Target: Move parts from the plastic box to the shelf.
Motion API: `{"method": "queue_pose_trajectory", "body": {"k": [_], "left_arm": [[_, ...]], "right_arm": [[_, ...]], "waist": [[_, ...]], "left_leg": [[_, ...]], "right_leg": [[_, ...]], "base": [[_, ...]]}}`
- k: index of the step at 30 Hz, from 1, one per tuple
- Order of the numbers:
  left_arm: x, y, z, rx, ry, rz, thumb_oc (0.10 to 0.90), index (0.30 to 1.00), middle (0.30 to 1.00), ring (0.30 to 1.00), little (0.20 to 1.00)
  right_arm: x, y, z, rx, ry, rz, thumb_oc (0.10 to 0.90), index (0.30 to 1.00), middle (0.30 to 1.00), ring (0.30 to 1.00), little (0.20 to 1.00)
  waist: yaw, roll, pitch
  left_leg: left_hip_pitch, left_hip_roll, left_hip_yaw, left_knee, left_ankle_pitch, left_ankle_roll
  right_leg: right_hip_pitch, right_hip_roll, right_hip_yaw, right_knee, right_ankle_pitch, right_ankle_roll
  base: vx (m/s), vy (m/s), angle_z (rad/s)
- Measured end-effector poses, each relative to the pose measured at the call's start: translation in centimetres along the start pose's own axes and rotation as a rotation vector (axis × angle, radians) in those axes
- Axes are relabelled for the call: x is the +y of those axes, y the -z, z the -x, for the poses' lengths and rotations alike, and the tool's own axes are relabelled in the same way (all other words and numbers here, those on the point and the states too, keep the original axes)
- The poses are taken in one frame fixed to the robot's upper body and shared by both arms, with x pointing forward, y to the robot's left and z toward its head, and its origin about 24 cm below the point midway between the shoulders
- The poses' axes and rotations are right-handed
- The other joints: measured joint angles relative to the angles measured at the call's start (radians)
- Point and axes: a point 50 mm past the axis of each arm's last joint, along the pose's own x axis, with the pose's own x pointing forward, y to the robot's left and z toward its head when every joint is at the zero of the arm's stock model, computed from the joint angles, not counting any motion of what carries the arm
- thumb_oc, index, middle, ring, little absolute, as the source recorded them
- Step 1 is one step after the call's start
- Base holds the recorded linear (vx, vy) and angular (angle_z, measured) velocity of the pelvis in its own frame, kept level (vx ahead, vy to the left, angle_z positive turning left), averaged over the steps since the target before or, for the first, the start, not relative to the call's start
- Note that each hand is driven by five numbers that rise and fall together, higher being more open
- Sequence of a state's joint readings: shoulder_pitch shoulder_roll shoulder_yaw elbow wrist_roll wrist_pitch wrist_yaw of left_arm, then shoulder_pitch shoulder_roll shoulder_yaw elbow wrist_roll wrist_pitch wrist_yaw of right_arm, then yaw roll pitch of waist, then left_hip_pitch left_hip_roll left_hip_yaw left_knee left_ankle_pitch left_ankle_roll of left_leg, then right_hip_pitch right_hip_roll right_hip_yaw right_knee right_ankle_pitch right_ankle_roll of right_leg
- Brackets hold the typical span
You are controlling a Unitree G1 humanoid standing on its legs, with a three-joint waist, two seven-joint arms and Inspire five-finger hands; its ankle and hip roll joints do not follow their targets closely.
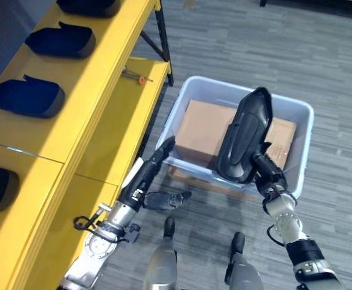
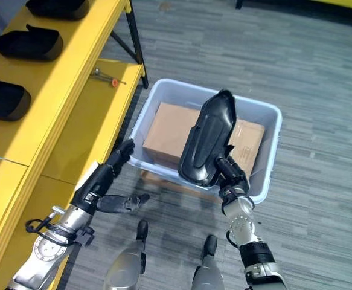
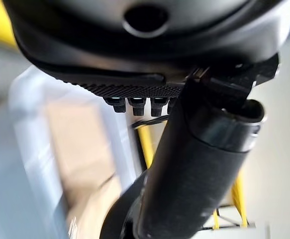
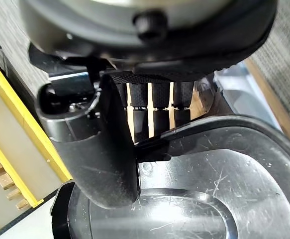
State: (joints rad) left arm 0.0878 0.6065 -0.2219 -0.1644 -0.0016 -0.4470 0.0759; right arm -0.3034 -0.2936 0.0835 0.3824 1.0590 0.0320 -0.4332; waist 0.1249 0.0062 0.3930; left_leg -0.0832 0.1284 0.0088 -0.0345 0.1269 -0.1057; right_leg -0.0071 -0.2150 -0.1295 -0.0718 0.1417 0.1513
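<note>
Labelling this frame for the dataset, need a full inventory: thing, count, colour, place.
plastic box: one, pale translucent blue, on the floor beside the shelf.
cardboard box: one, brown, inside the plastic box.
held part: one, black, long shell, above the plastic box in the right hand.
shelf: one, yellow, on the robot's left.
shelved parts: four visible, black, along the upper level.
small tool: one, orange-tipped, lower level.
floor: grey planks.
left hand: fingers straight, by the plastic box's near-left corner.
right hand: gripping the held part.

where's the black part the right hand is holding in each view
Left eye view: black part right of centre, over the plastic box.
Right eye view: at centre, over the same box.
Left wrist view: I cannot make it out.
Right wrist view: glossy and scratched, pinched by the right hand.
Shared landmark: the cardboard box.
</note>
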Motion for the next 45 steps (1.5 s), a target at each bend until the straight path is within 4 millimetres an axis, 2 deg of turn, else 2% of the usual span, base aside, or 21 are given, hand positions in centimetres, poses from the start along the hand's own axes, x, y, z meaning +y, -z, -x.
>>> {"method": "queue_pose_trajectory", "body": {"k": [2,3,5,6,8,10,13,15,19,27,32,35,39,43,45], "left_arm": [[0.0,-0.4,0.0,-0.037,-0.003,-0.037,0.9,1.0,1.0,1.0,1.0],[-0.1,-0.9,-0.7,-0.1,0.008,-0.248,0.9,1.0,1.0,1.0,1.0],[-0.1,-1.2,-1.9,-0.197,0.04,-0.47,0.9,1.0,1.0,1.0,1.0],[-0.7,-1.7,-3.0,-0.302,0.063,-0.557,0.9,1.0,1.0,1.0,1.0],[-1.6,-2.2,-3.7,-0.387,0.062,-0.574,0.9,1.0,1.0,1.0,1.0],[-2.8,-2.8,-4.2,-0.485,0.06,-0.598,0.9,1.0,1.0,1.0,1.0],[-4.5,-3.2,-4.7,-0.596,0.102,-0.634,0.9,1.0,1.0,1.0,1.0],[-5.4,-3.1,-4.5,-0.642,0.137,-0.66,0.9,1.0,1.0,1.0,1.0],[-6.9,-2.6,-4.3,-0.663,0.219,-0.655,0.9,1.0,1.0,1.0,1.0],[-7.8,-2.5,-4.1,-0.656,0.256,-0.639,0.9,1.0,1.0,1.0,1.0],[-7.7,-2.1,-3.9,-0.635,0.263,-0.642,0.9,1.0,1.0,1.0,1.0],[-7.8,-1.3,-3.2,-0.588,0.277,-0.658,0.9,1.0,1.0,1.0,1.0],[-6.8,1.0,-3.1,-0.483,0.277,-0.806,0.9,1.0,1.0,1.0,1.0],[-4.9,5.1,-2.0,-0.27,0.166,-0.966,0.9,1.0,1.0,1.0,1.0],[-4.5,6.8,-1.3,-0.191,0.12,-1.03,0.9,1.0,1.0,1.0,1.0]], "right_arm": [[0.0,0.3,0.1,0.008,0.005,-0.004,0.4,0.3,0.3,0.3,0.3],[0.3,0.5,0.1,0.015,0.011,0.001,0.4,0.3,0.3,0.3,0.3],[1.0,1.8,0.3,0.067,0.013,0.051,0.4,0.3,0.3,0.3,0.3],[1.7,3.9,0.8,0.142,0.0,0.118,0.4,0.3,0.3,0.3,0.3],[2.7,5.6,1.4,0.194,-0.019,0.134,0.4,0.3,0.3,0.3,0.3],[3.3,6.3,1.7,0.215,-0.009,0.122,0.4,0.3,0.3,0.3,0.3],[3.5,6.2,1.7,0.223,0.037,0.108,0.4,0.3,0.3,0.3,0.3],[3.9,5.9,1.5,0.219,0.059,0.102,0.4,0.3,0.3,0.3,0.3],[5.0,4.8,0.9,0.2,0.102,0.106,0.4,0.3,0.3,0.3,0.3],[6.5,3.8,0.7,0.178,0.133,0.128,0.4,0.3,0.3,0.3,0.3],[5.3,3.9,-0.3,0.215,0.227,0.128,0.4,0.3,0.3,0.3,0.3],[4.8,3.8,-0.4,0.24,0.25,0.112,0.4,0.3,0.3,0.3,0.3],[4.6,3.6,-0.5,0.272,0.244,0.067,0.4,0.3,0.3,0.3,0.3],[5.6,4.9,0.2,0.338,0.193,0.02,0.4,0.3,0.3,0.3,0.3],[5.9,5.5,0.7,0.359,0.172,-0.008,0.4,0.3,0.3,0.3,0.3]], "waist": [[-0.006,-0.013,-0.021],[-0.008,-0.015,-0.024],[-0.026,-0.02,-0.033],[-0.047,-0.034,-0.09],[-0.073,-0.046,-0.14],[-0.096,-0.051,-0.17],[-0.1,-0.051,-0.204],[-0.122,-0.05,-0.227],[-0.126,-0.046,-0.235],[-0.126,-0.032,-0.266],[-0.121,-0.029,-0.278],[-0.125,-0.024,-0.28],[-0.13,-0.02,-0.282],[-0.153,-0.019,-0.284],[-0.151,-0.019,-0.284]], "left_leg": [[0.002,0.0,0.006,-0.003,-0.001,0.0],[0.025,0.0,0.013,-0.013,0.001,0.001],[0.076,0.002,0.021,-0.028,-0.001,0.0],[0.104,0.006,0.038,-0.045,-0.005,-0.003],[0.114,0.007,0.044,-0.045,-0.009,-0.004],[0.124,0.008,0.05,-0.045,-0.009,-0.009],[0.138,0.008,0.071,-0.045,-0.017,-0.004],[0.14,0.009,0.071,-0.045,-0.018,-0.004],[0.166,0.012,0.093,-0.045,-0.019,-0.004],[0.17,0.013,0.094,-0.045,-0.017,-0.003],[0.171,0.013,0.094,-0.045,-0.017,-0.003],[0.171,0.013,0.095,-0.045,-0.017,-0.003],[0.171,0.014,0.096,-0.049,-0.016,-0.002],[0.171,0.016,0.099,-0.049,-0.016,-0.002],[0.169,0.017,0.099,-0.049,-0.016,-0.003]], "right_leg": [[-0.004,-0.001,0.003,-0.001,0.0,-0.001],[0.013,-0.001,0.014,-0.004,0.0,0.0],[0.055,0.001,0.019,-0.011,-0.002,0.003],[0.063,0.003,0.035,-0.014,-0.006,0.004],[0.067,0.005,0.042,-0.014,-0.009,0.005],[0.074,0.005,0.05,-0.014,-0.009,0.005],[0.074,0.006,0.069,-0.015,-0.009,0.005],[0.074,0.006,0.072,-0.015,-0.009,0.005],[0.083,0.009,0.094,-0.015,-0.007,-0.001],[0.085,0.01,0.095,-0.015,-0.005,-0.001],[0.087,0.01,0.095,-0.015,-0.004,-0.001],[0.086,0.01,0.095,-0.015,-0.001,0.002],[0.084,0.01,0.096,-0.015,-0.003,-0.003],[0.082,0.012,0.099,-0.015,-0.003,-0.004],[0.08,0.014,0.1,-0.015,-0.003,-0.004]], "base": [[0.14,-0.012,-0.07],[0.19,-0.02,-0.12],[0.18,-0.004,-0.17],[0.1,0.025,-0.29],[0.03,0.032,-0.23],[0.03,0.028,-0.09],[0.03,0.016,-0.17],[0.03,0.008,-0.05],[0.05,0.024,-0.16],[0.01,0.002,-0.01],[-0.01,-0.002,0.0],[-0.04,-0.007,-0.01],[-0.05,-0.011,-0.02],[-0.06,-0.017,-0.02],[-0.06,-0.03,-0.02]]}}
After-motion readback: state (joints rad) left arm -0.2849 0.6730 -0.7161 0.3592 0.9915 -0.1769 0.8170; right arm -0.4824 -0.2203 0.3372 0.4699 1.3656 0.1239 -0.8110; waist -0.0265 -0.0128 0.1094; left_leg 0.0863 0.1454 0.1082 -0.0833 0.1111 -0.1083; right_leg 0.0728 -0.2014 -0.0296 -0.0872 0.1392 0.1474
